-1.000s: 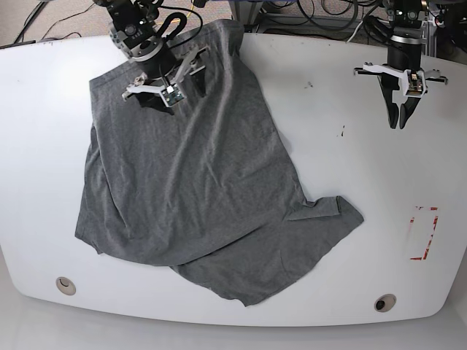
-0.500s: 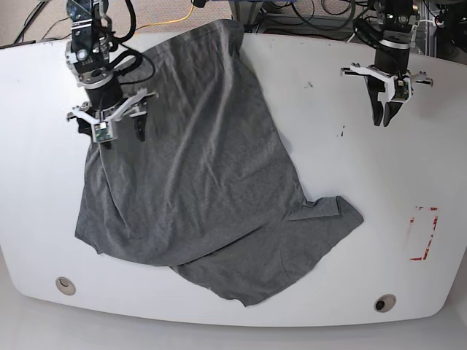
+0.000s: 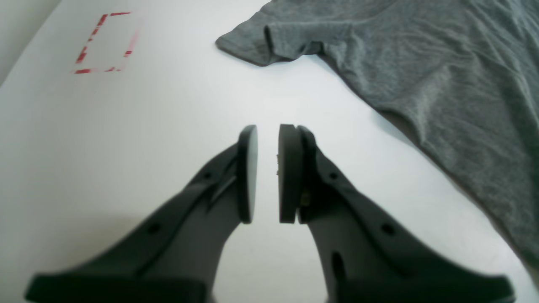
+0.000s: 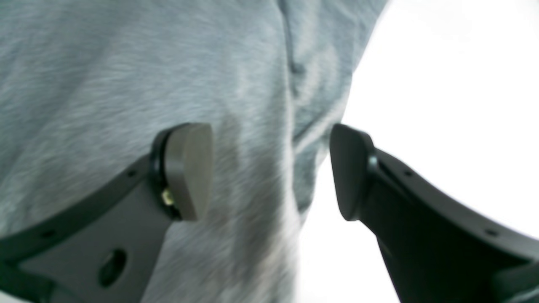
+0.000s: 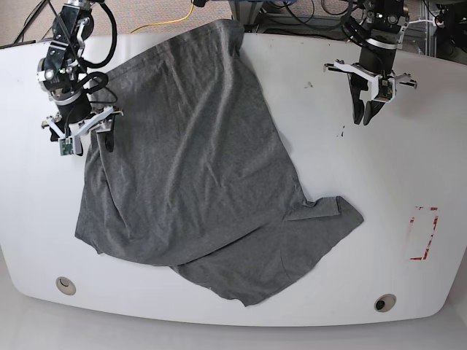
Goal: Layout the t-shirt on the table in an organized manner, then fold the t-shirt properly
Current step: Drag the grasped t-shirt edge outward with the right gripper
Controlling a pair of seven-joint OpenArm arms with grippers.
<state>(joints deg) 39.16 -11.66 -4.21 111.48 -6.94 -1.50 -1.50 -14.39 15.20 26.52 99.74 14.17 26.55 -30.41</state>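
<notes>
The grey t-shirt lies crumpled and slanted across the white table, one sleeve pointing toward the front right. My right gripper hovers at the shirt's far left edge. In the right wrist view it is open, one finger over the t-shirt and the other over bare table, with nothing pinched. My left gripper hangs over bare table at the back right. Its pads stand a narrow gap apart and hold nothing, with the t-shirt sleeve ahead of it.
A red tape rectangle marks the table's right side, also seen from the left wrist as the red tape rectangle. Two grommet holes sit near the front edge. Cables run behind the table's back edge.
My right gripper has swung left from the shirt's upper middle to its left edge, staying open. My left gripper has drifted left and slightly back. The shirt has not moved.
</notes>
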